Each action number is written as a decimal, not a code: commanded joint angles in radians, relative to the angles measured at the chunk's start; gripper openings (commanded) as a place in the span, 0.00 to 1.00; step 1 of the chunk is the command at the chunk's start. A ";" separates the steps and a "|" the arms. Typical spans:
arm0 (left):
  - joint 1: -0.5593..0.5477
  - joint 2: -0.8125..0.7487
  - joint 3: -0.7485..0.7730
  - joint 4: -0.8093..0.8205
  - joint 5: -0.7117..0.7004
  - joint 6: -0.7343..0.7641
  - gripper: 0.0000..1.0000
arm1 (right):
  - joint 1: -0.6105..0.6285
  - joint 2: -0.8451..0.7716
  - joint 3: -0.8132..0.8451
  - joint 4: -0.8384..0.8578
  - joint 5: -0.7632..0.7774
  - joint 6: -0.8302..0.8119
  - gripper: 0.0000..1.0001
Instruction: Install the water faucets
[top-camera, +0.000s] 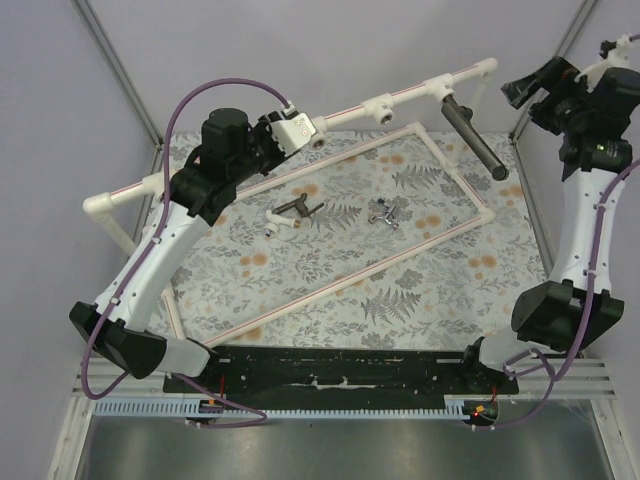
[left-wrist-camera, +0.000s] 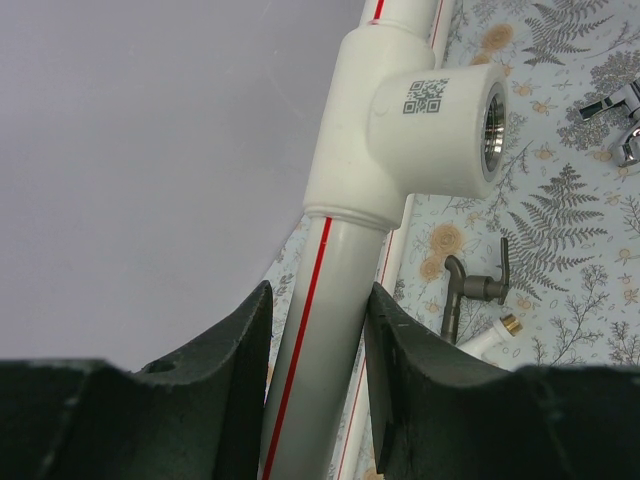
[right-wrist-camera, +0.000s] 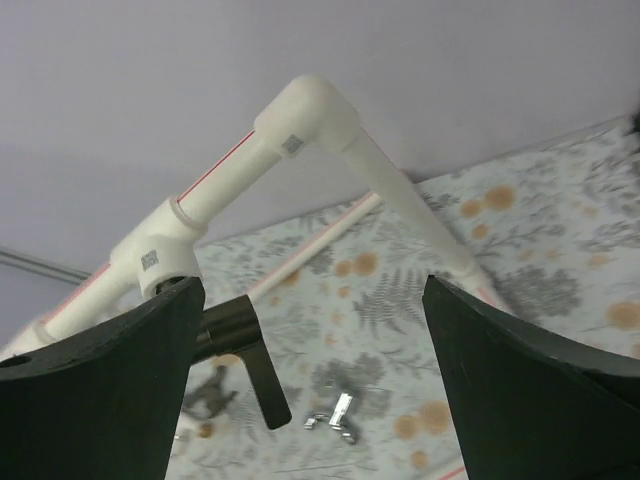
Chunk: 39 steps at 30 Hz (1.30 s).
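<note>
— Clamping the left claw (left-wrist-camera: 318, 330) on the pipe frame (left-wrist-camera: 370, 150), just under a tee socket. Handling the faucets how?

— Judging them small, rigid metal: light, probably slick. Spotting the shorter dark faucet (top-camera: 295, 212), white-ended, lying on the table (top-camera: 420, 290); pinching its body, not the thin lever. Near it, the shiny silver cross-handled faucet (top-camera: 386, 215): taking the stem. Further right, finding the long-tube faucet (top-camera: 474, 137) already seated on the raised rail, spout slanting down. Holding the right claw (right-wrist-camera: 312, 300) spread wide, empty.
</note>
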 joint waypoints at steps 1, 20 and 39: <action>-0.010 0.046 -0.034 -0.204 -0.029 -0.135 0.06 | 0.187 -0.012 0.197 -0.409 0.334 -0.532 0.98; -0.015 0.046 -0.035 -0.206 -0.042 -0.138 0.06 | 0.830 0.088 0.310 -0.431 1.242 -1.075 0.90; -0.015 0.024 -0.069 -0.193 -0.060 -0.120 0.05 | 0.758 0.122 0.426 -0.480 1.188 -1.126 0.58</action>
